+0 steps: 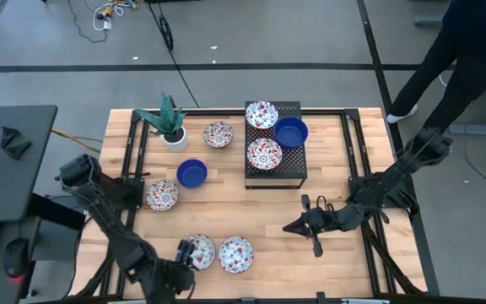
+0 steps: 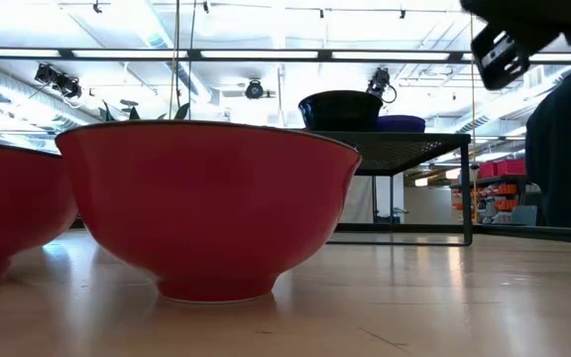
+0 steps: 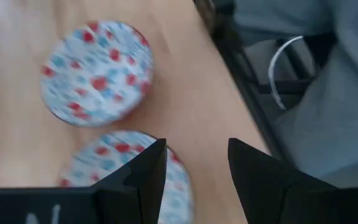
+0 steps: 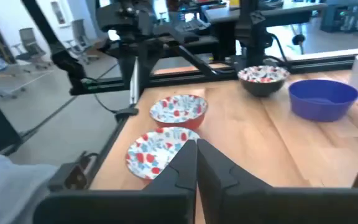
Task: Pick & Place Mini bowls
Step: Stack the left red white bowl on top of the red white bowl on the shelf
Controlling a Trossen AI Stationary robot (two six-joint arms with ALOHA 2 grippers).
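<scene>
Several mini bowls are in view. Two floral ones (image 1: 261, 115) (image 1: 265, 154) and a blue one (image 1: 291, 133) sit on the black rack (image 1: 298, 173). On the table stand a floral bowl (image 1: 218, 134), a blue bowl (image 1: 192, 173), a floral bowl (image 1: 162, 195) and two floral bowls near the front edge (image 1: 199, 252) (image 1: 235, 254). My left gripper (image 1: 184, 253) (image 3: 194, 162) is open beside the nearer front bowl (image 3: 126, 168), one finger over its rim and nothing between the fingers. My right gripper (image 1: 287, 226) (image 4: 196, 155) is shut and empty, right of the front bowls and pointing at them.
A white plant pot (image 1: 174, 135) stands at the far left of the table. The front bowls' red outsides (image 2: 206, 208) fill the low view. A person (image 1: 462, 51) stands beyond the far right corner. A dark side table (image 1: 7, 160) stands to the left.
</scene>
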